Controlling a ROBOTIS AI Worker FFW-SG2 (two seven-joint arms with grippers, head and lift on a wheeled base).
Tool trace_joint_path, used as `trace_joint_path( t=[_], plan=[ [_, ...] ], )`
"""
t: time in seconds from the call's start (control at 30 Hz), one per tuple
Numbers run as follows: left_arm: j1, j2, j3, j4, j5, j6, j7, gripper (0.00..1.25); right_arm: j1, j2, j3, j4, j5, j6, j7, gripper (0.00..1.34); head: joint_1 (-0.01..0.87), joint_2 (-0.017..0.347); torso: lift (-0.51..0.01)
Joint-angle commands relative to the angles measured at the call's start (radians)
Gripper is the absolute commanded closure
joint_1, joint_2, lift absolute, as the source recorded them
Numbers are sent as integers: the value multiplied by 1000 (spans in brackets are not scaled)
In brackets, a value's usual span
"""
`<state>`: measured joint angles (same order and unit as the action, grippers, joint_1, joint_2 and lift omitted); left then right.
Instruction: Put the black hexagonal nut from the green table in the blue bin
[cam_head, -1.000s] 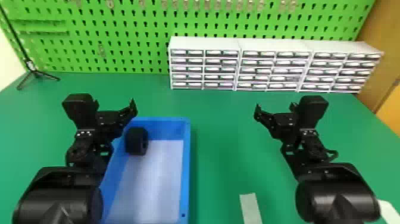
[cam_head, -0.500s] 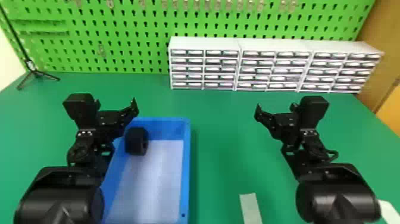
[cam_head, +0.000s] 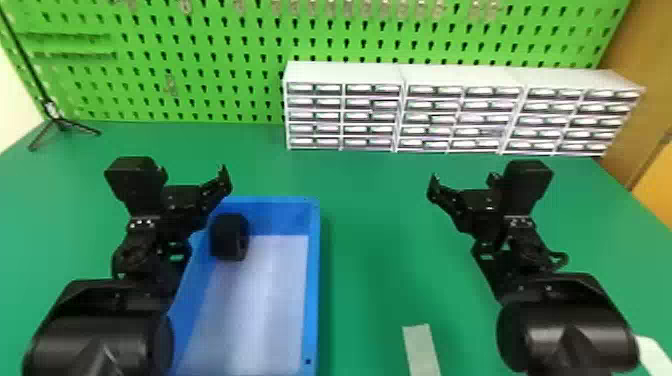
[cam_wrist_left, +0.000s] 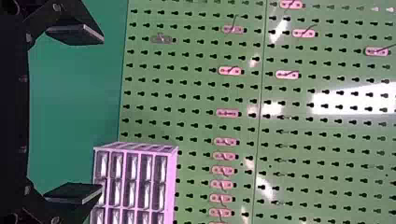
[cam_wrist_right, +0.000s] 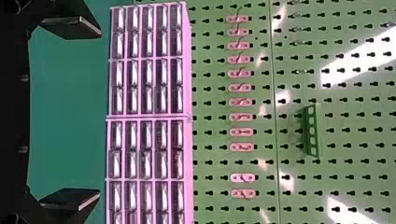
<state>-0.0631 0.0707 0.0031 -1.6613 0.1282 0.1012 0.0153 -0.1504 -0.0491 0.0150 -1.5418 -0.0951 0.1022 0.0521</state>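
Observation:
In the head view, a thick black nut-like piece rests inside the blue bin, in its back left corner; the left arm is close beside it. My left gripper is over the bin's back left corner, beyond the black piece and not touching it. On the right half of the green table, my right gripper is held above the surface, well apart from the bin. In the wrist views, the left gripper and the right gripper both stand open, nothing between their fingers.
White drawer cabinets line the back of the table before a green pegboard. A black tripod stands at the back left. A pale strip lies near the front, between bin and right arm.

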Motion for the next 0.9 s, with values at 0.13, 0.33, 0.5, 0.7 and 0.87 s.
trace_joint_path(
  t=[0.13, 0.33, 0.5, 0.7, 0.87],
  plan=[
    [-1, 0, -5, 0, 1, 0, 0, 162, -12, 2, 8, -8, 6, 25, 0, 104, 686, 28, -96],
    [-9, 0, -12, 0, -4, 0, 0, 162, -14, 3, 10, -18, 15, 40, 0, 104, 686, 28, -96],
    [-7, 1, 5, -6, -4, 0, -1, 162, -14, 2, 10, -29, 20, 47, 0, 104, 686, 28, -96],
    [-6, 1, 14, -11, -12, 2, -3, 162, -12, 3, 6, -29, 21, 50, 0, 104, 686, 28, -96],
    [-11, 1, 14, -11, -15, 2, -5, 162, -12, 8, 8, -29, 23, 50, 0, 104, 686, 28, -96]
  ],
)
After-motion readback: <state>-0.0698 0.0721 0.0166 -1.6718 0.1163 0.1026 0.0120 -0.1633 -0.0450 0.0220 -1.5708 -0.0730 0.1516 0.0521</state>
